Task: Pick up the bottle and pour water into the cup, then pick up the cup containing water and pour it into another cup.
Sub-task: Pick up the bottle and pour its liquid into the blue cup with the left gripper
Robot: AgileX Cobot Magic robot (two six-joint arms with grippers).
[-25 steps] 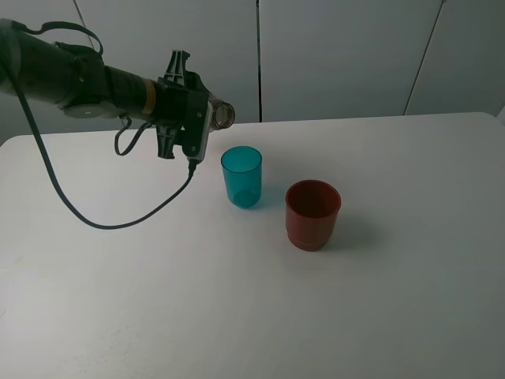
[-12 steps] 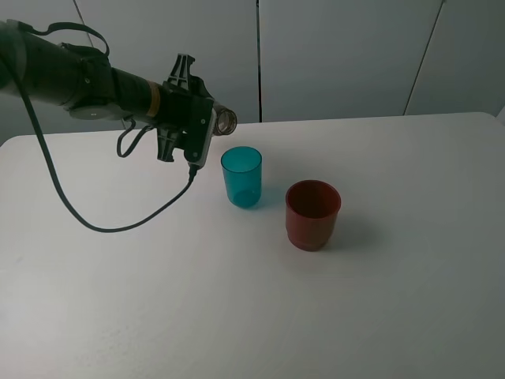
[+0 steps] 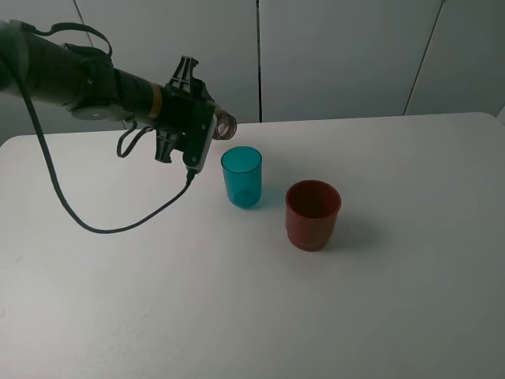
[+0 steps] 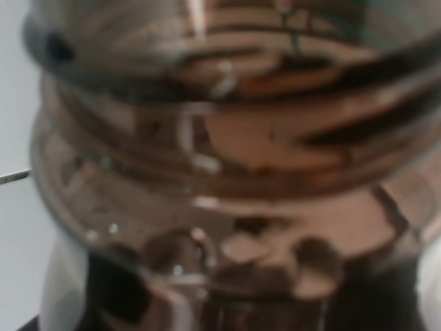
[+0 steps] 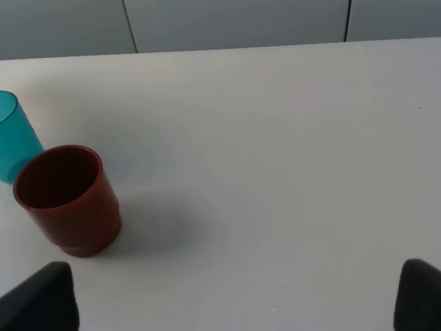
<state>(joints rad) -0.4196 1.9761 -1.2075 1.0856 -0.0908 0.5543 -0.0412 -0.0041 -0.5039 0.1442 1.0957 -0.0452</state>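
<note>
My left gripper [image 3: 203,131] is shut on the bottle [image 3: 226,124] and holds it tipped on its side in the air, with the open neck pointing right, just up and left of the teal cup [image 3: 241,176]. The bottle's brownish threaded neck [image 4: 234,172] fills the left wrist view. The teal cup stands upright on the table. The dark-red cup [image 3: 312,214] stands upright to its right and nearer the front. The right wrist view shows the red cup [image 5: 65,198] and the teal cup's edge [image 5: 14,134]. My right gripper [image 5: 231,303] is open and empty, away from both cups.
The white table [image 3: 331,316] spreads wide around the cups. A black cable [image 3: 95,225] hangs from the left arm down to the tabletop. A grey panelled wall [image 3: 339,55] stands behind the table's far edge.
My left gripper has shifted a little to the right and down with the bottle, bringing the neck closer to the teal cup. The cups have not moved.
</note>
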